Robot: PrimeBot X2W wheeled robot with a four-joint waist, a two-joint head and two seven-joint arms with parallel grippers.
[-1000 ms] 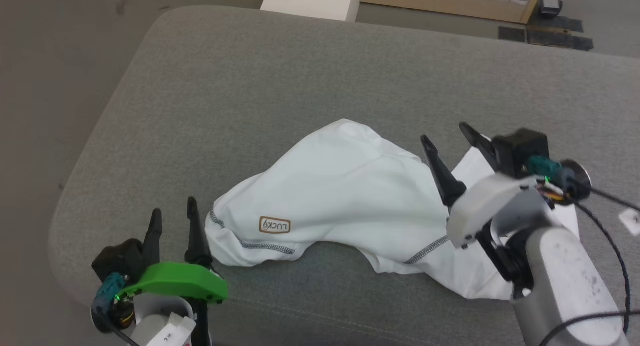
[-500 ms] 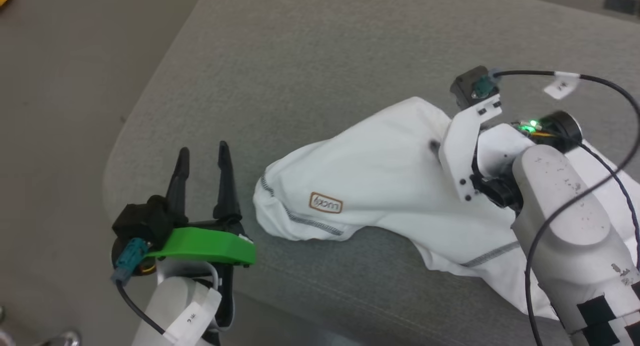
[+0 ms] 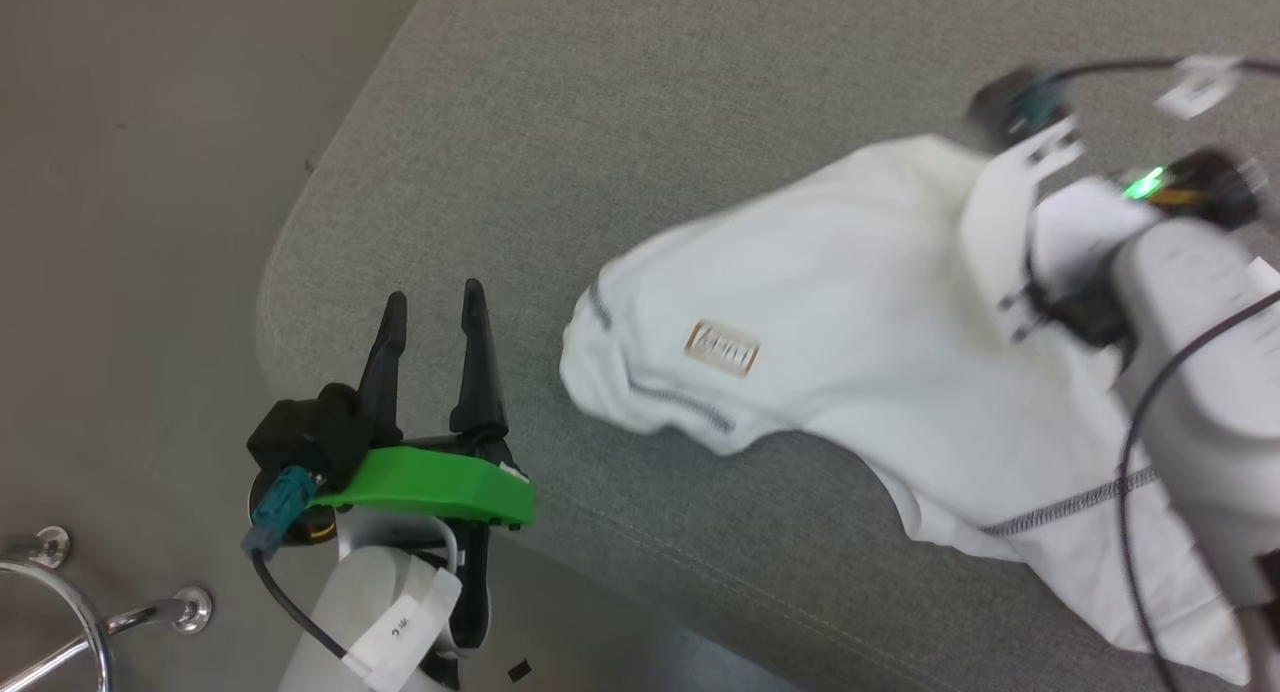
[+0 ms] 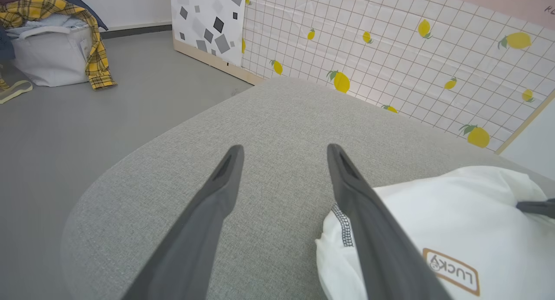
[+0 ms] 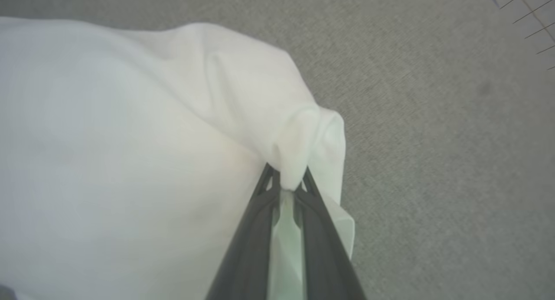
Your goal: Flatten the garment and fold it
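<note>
garment location: garment (image 3: 850, 332) lies on the grey padded surface (image 3: 600, 122), toward the robot's right half of it, bunched and not yet flat; one rounded end points at the left gripper, the rest trails off under the right arm.
garment details: patch (image 3: 722, 348) faces up on top of the bunch, grey seam (image 3: 660, 397) runs just below it along the near edge.
right gripper: right gripper (image 5: 288, 174) is clamped on a fold of white fabric. The cloth puckers into a small nub between the two finger ends and a strip runs down between the fingers.
right grip, why there: pinch sits at the far edge of the bunch, next to bare surface, so a pull from here should draw the cloth outward and open it up.
which edge: probably a hem or sleeve opening, but the wrist view is soft and the head view is smeared around that arm, so not certain.
left gripper: left gripper (image 3: 435, 292) has its jaws spread wide, nothing between them, holding nothing.
left gripper position: over the surface near its rounded corner, just beside the seamed end of the garment, apart from it in the head view; fingers point along the surface.
left placement, why: parked next to the opposite end of the cloth, idle while the right arm moves the cloth alone.
step in hand: flattening, early; one end secured, other end free, no fold made.
next move needs: right jaws let go of the fold, then grip the cloth again.
risk: thin pinch on soft fabric could slip under tension; extra layers could be caught in the same pinch.
</note>
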